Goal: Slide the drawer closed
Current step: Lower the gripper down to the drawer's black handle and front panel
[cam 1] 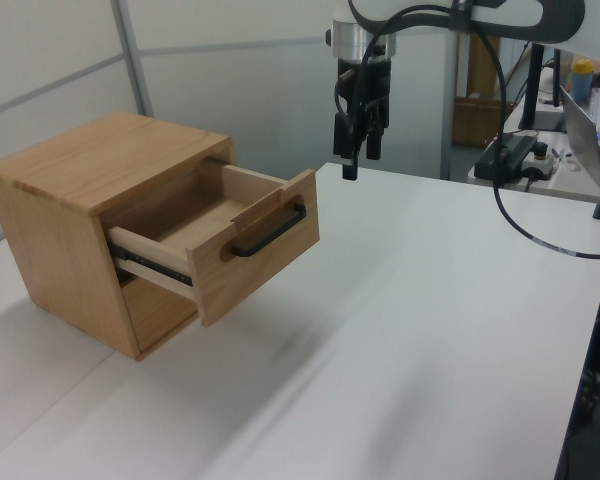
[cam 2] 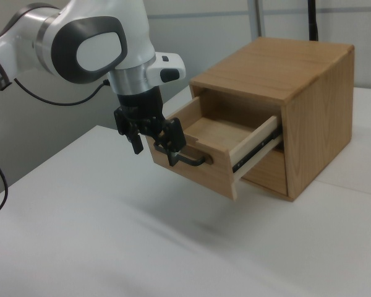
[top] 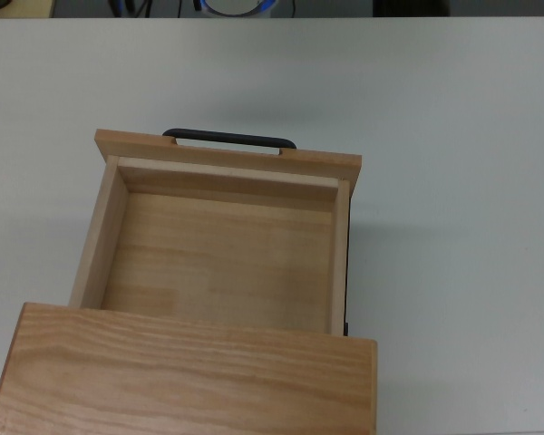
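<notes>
— Going left to right in the left view, what stood where?
— The cabinet (cam 1: 90, 210) sat on the white table (cam 1: 410, 330), the drawer (cam 1: 242, 228) pulled well out, black handle (cam 1: 271, 231) facing outward.
— And the gripper (cam 1: 358, 148)?
— It hung right of the drawer, above the table, apart from the handle, fingers (cam 2: 136, 142) spread, holding nothing.

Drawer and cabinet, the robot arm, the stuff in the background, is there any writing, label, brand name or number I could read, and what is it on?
None can be read in any view.
The drawer, its black handle and the cabinet show bare wood and metal, no markings.
The arm above the gripper shows no legible logo.
The bottle at the left view's far right has a label too small to read.
</notes>
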You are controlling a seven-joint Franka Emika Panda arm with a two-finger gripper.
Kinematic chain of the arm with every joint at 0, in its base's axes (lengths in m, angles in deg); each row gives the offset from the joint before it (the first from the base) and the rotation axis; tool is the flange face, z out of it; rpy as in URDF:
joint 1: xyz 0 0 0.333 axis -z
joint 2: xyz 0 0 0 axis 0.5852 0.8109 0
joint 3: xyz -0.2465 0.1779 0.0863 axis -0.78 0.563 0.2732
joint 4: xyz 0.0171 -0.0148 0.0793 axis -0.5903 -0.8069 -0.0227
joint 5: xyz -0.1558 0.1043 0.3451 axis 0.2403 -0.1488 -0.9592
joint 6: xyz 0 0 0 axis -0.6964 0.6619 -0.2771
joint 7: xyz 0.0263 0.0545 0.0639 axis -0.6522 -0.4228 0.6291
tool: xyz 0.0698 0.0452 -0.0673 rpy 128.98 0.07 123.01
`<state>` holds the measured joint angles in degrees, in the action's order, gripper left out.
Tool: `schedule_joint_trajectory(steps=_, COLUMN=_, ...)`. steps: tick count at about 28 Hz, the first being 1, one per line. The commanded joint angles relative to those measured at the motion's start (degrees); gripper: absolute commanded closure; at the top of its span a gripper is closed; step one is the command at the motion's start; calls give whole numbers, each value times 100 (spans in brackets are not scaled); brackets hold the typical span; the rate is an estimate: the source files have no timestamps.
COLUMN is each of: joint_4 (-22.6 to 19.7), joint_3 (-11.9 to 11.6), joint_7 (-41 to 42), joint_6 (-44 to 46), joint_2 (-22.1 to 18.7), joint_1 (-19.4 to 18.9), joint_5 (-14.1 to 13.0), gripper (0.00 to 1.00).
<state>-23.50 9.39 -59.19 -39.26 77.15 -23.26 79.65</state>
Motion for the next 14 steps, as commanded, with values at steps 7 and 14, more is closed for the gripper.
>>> schedule_joint_trajectory(steps=7, joint_4=-160, joint_3=57, joint_7=1, joint_6=120, joint_2=7, joint_1=-237, joint_5=-48, gripper=65)
schedule_joint_trajectory(steps=14, joint_4=-169, joint_3=57, joint_7=-184, joint_6=103, joint_2=104, joint_1=-246, joint_5=-40, gripper=100)
